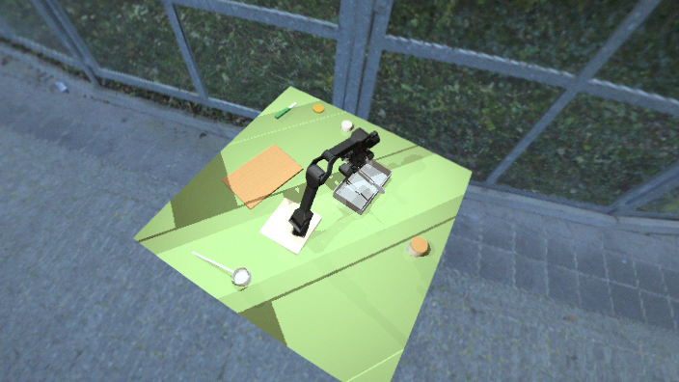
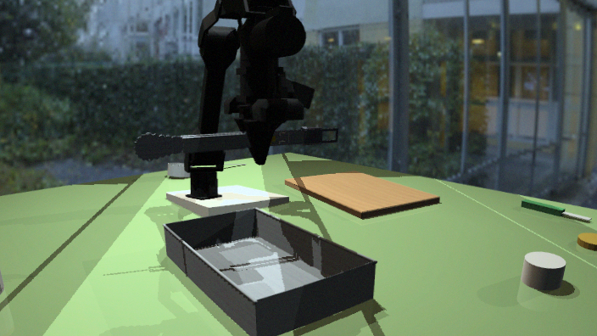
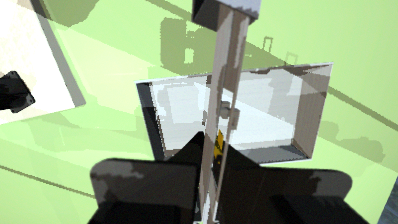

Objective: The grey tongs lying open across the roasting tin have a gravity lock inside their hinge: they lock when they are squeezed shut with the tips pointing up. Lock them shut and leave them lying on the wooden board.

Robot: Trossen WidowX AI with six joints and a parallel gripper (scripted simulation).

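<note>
The grey tongs [image 1: 381, 190] [image 2: 212, 142] [image 3: 231, 55] hang in the air above the roasting tin [image 2: 314, 307] [image 3: 315, 110], roughly level. In the exterior view the scalloped tips are at the left and the hinge end with its wire loop at the right. Their two arms lie close together. My gripper [image 2: 259, 159] [image 3: 205, 136] points down and is shut on the tongs' arms, between tips and hinge. Whether the lock inside the hinge is engaged is hidden. The wooden board [image 1: 262, 176] [image 2: 365, 191] lies flat on the table, apart from the tin.
The arm stands on a white base plate [image 1: 278, 231] between board and tin. A white pot [image 1: 346, 126] [image 2: 543, 271], an orange disc [image 1: 318, 108] and a green-handled knife [image 1: 283, 113] [image 2: 543, 207] are near one edge. A ladle [image 1: 241, 277] and an orange-lidded jar [image 1: 418, 247] lie farther off.
</note>
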